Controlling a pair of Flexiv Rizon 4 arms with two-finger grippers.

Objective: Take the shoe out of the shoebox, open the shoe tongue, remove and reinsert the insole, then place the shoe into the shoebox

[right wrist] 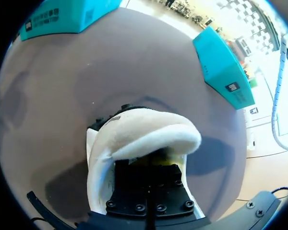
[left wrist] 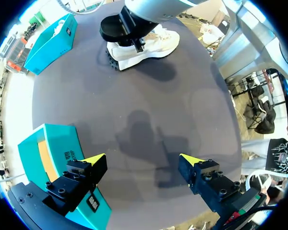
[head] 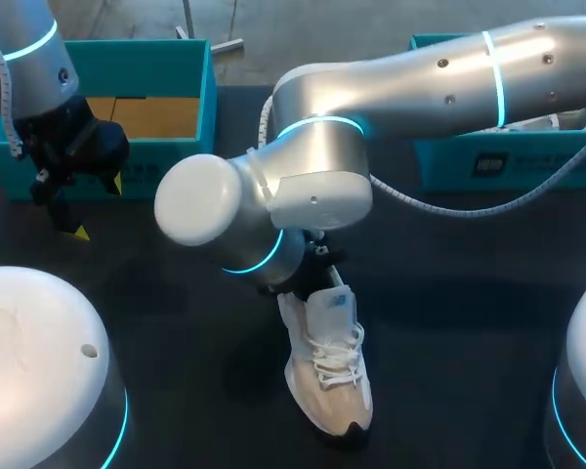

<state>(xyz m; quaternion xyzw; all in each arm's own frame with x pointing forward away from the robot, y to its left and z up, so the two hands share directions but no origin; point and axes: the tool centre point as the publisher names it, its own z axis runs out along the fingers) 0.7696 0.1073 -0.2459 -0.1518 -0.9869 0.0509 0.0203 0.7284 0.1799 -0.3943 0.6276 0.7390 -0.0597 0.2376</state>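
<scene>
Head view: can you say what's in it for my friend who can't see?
A white shoe sits on the dark table, the right arm bent over its heel end. The left claw hangs open beside a teal shoebox.

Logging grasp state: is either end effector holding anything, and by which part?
Left end effector: open, nothing held. Right end effector is at the heel collar of the shoe; a grip cannot be confirmed.

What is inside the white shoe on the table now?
The right end effector sits in the opening of the white shoe, and its black body fills most of it. The shoe's padded white edge covers the rest, so the insole cannot be seen.
</scene>
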